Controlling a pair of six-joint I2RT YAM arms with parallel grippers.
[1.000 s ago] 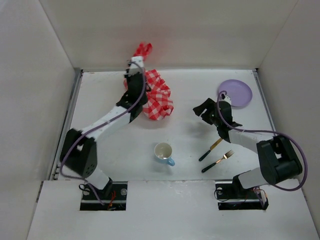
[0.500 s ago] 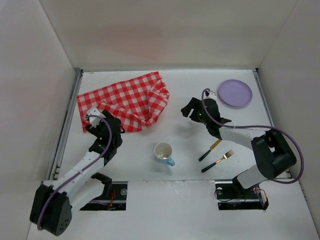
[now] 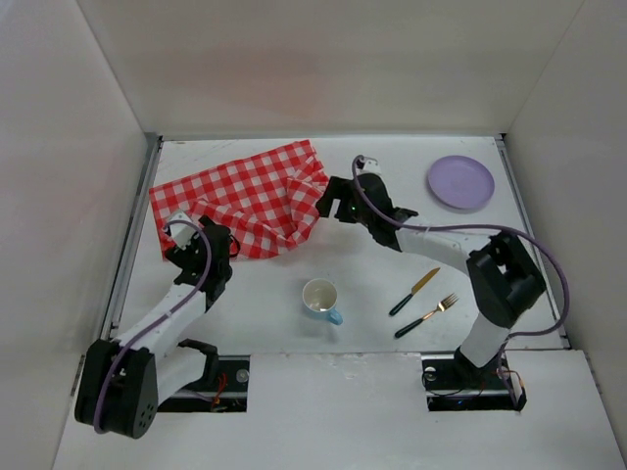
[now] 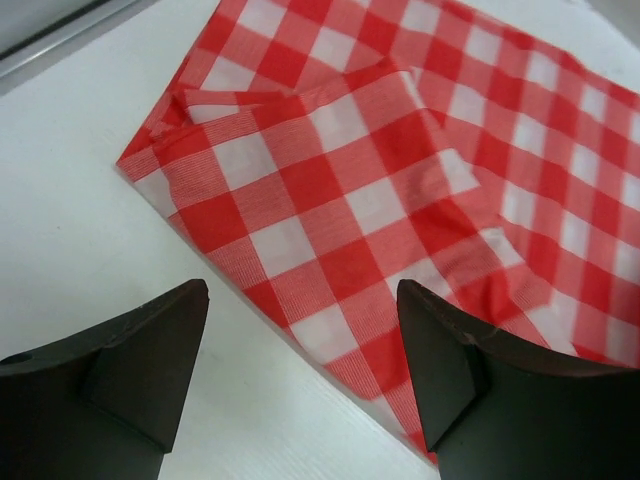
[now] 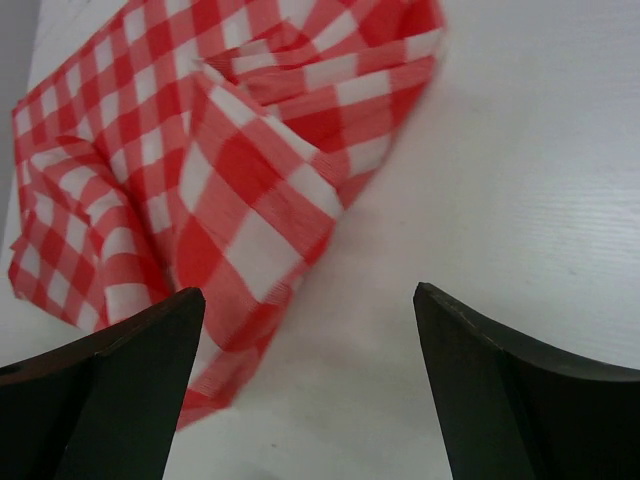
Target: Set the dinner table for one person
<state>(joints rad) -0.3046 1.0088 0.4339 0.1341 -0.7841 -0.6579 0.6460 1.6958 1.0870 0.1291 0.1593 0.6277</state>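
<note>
- Matte white tabletop (image 3: 372,264), walled on three sides.
- Upright near the front middle: a white mug (image 3: 320,298) with a blue handle.
- Beyond the mug and to its left: a red-and-white checked cloth (image 3: 250,196), partly flat, bunched in folds on its right side.
- Right of the mug, lying slantwise: a dark-handled knife (image 3: 414,291).
- Just beside that, nearer the front: a fork (image 3: 427,315).
- Well beyond the mug, far right: a lilac plate (image 3: 460,182).

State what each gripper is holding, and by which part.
Nothing is held. The left gripper is open over the near-left corner of the cloth. The right gripper is open at its bunched right end. Neither is clamped on it.
</note>
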